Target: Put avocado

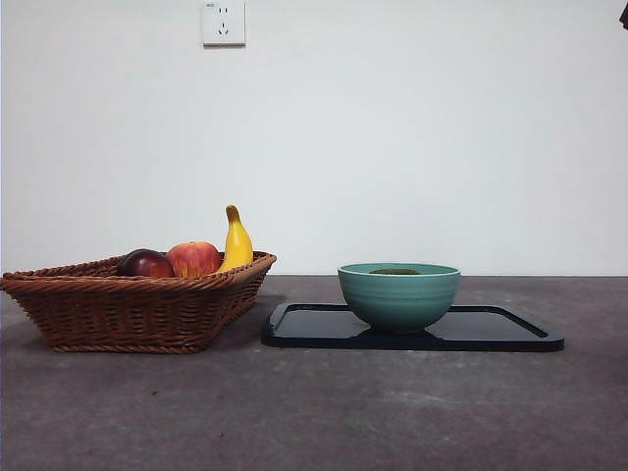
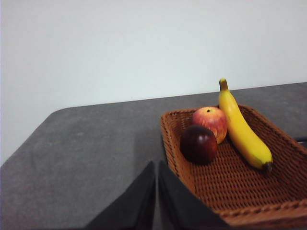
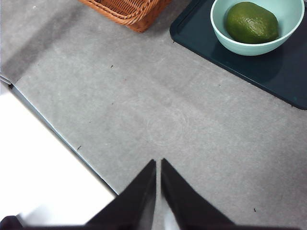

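The dark-green avocado point(image 3: 252, 22) lies inside the teal bowl point(image 3: 230, 36). In the front view only its top point(image 1: 395, 272) shows above the rim of the bowl point(image 1: 398, 297), which stands on the black tray point(image 1: 491, 329). My right gripper point(image 3: 158, 163) is shut and empty, high above the bare table, well away from the bowl. My left gripper point(image 2: 156, 165) is shut and empty, just outside the near corner of the wicker basket point(image 2: 230, 191). A dark tip point(image 1: 624, 15) shows at the top right corner of the front view.
The wicker basket point(image 1: 98, 304) at the left holds a dark red-purple fruit point(image 1: 145, 263), a red apple point(image 1: 193, 258) and a banana point(image 1: 235, 242). They also show in the left wrist view: the fruit point(image 2: 198, 143), the apple point(image 2: 211, 122), the banana point(image 2: 242, 129). The table's edge point(image 3: 57, 134) runs near my right gripper.
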`<state>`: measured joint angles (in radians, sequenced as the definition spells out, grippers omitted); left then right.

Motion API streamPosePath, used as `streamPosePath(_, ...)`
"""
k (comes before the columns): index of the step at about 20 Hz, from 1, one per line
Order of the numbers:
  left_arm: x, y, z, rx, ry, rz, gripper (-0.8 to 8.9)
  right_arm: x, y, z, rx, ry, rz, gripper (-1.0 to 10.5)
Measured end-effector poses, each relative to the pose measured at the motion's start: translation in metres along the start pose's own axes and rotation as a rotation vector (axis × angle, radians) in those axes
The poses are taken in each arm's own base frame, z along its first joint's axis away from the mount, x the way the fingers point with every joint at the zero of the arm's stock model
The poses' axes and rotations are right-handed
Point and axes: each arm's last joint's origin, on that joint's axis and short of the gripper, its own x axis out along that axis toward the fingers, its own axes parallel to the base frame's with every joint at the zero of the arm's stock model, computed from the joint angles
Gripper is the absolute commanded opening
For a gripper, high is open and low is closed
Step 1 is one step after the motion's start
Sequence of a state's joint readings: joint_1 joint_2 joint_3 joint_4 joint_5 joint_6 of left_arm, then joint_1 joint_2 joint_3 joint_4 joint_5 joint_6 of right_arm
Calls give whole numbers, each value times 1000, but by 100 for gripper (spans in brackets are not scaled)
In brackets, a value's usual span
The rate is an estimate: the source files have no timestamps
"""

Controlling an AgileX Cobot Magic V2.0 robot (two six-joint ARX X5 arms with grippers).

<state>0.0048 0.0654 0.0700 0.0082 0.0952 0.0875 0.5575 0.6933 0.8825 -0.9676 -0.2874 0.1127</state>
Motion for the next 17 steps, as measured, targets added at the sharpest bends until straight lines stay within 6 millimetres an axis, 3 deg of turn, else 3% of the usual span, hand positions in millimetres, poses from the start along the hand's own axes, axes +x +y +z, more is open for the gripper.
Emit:
streamPosePath(9, -3, -1, -21, -11, 117, 16, 8, 0, 0, 0, 0, 0, 0, 7)
streamPosePath(17, -3, -2, -26, -94, 164, 20, 8, 0, 0, 0, 0, 0, 0, 7)
